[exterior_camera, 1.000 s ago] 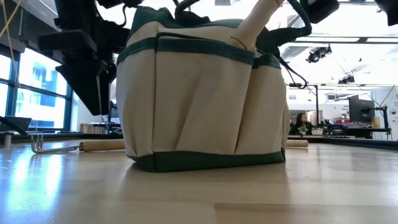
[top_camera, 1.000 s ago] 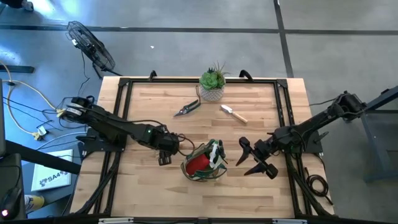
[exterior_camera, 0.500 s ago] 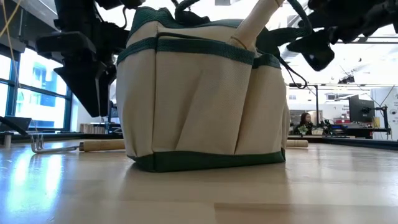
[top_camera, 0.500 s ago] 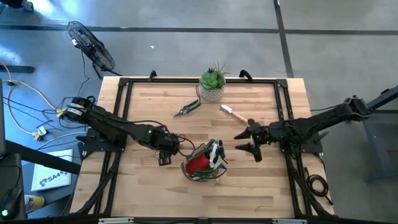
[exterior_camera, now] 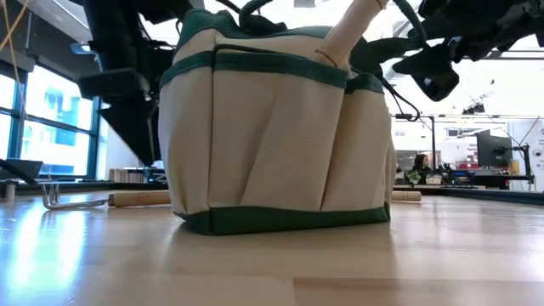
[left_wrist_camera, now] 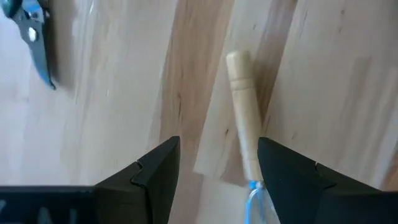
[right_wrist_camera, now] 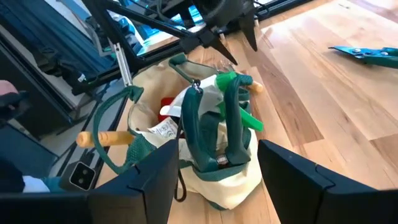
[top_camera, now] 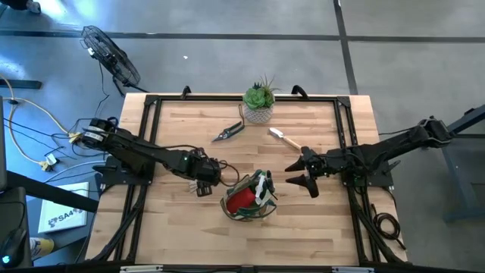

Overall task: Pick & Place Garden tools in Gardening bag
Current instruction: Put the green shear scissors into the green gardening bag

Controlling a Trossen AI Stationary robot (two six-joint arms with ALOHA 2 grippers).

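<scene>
Two open grippers flank the gardening bag

Gardening bag (top_camera: 248,199) stands near the table's front, red piece inside. Left gripper (top_camera: 204,176) hangs wide just beside it, over a wooden-handled rake (left_wrist_camera: 244,112). Right gripper (top_camera: 297,174) hovers wide, empty. Pruning shears (top_camera: 227,132) and trowel (top_camera: 284,138) lie near the potted plant (top_camera: 259,101).

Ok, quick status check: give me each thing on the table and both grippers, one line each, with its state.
gardening bag: upright, open-topped, tools inside.
red cone-shaped piece: inside the bag.
pruning shears: lying on the table, outside the bag.
trowel: lying on the table, outside the bag.
rake: lying on the table by the bag.
potted plant: upright at the table's far edge.
left gripper: open, empty.
right gripper: open, empty.
</scene>
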